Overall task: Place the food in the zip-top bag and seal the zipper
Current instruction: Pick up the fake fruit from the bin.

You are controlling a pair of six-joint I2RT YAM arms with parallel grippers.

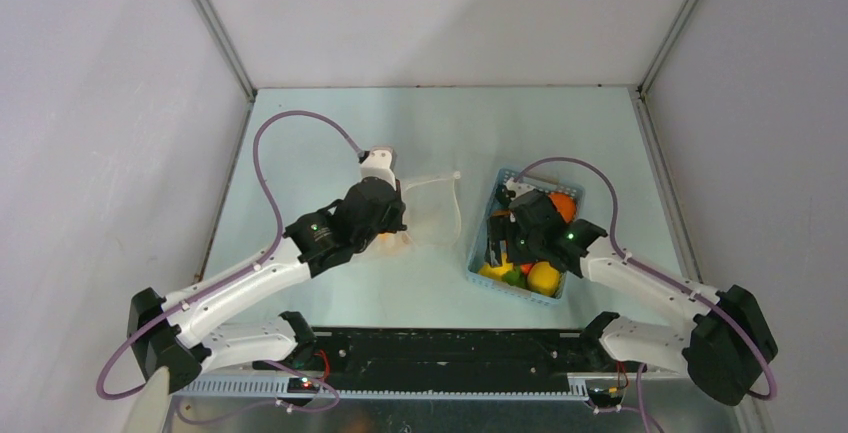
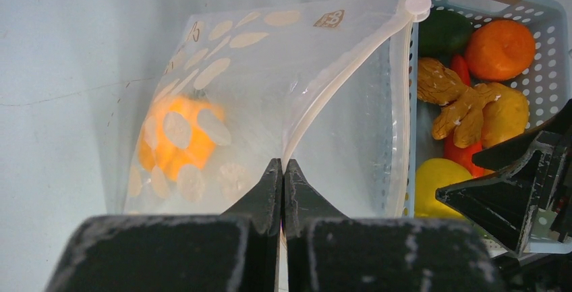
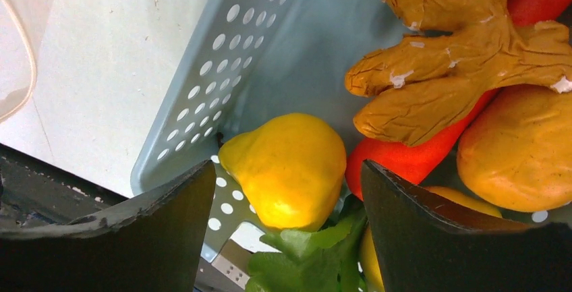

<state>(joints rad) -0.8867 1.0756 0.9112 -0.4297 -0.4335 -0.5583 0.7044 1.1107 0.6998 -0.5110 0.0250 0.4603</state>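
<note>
The clear dotted zip-top bag lies on the table, its mouth facing the basket, with an orange-yellow piece of food inside. My left gripper is shut on the bag's white zipper strip; the slider sits at the far end. In the top view the bag lies just right of the left gripper. My right gripper is open above the basket, its fingers either side of a yellow pear with green leaves next to it. Tan ginger, a red pepper and a lemon lie beside it.
The light blue perforated basket stands right of the bag and holds the other food, including an orange and a dark green piece. Grey walls close the table in on three sides. The black base rail runs along the near edge.
</note>
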